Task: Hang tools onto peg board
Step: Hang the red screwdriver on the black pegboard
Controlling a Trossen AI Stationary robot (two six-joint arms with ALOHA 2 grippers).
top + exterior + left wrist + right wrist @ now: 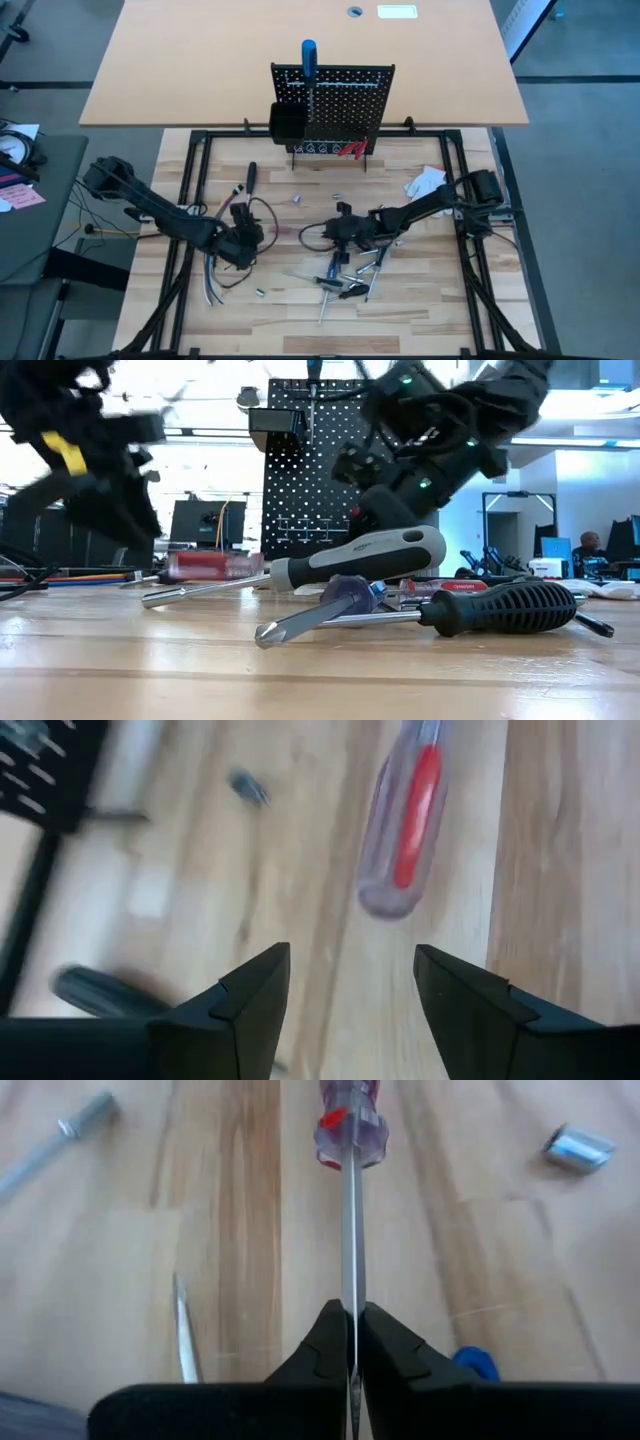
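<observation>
A screwdriver with a clear, red-cored handle lies between my two grippers, in the middle of the wooden table. My right gripper is shut on its metal shaft. My left gripper stands open just short of the handle's butt, touching nothing. The black peg board stands upright at the far edge on its feet. A blue-handled screwdriver sticks up at its top, and red pliers are at its foot. My right gripper pinches the screwdriver's bare metal shaft between its two fingers, at the end away from the handle. The fingers slant down from the table's right and lie along the shaft. The handle points toward my left gripper. Whether it rests on the wood I cannot tell.
A heap of screwdrivers lies near the front, below my right gripper. Loose cables trail by my left arm. A white glove is at the right. A black-handled screwdriver and small silver bits are scattered about.
</observation>
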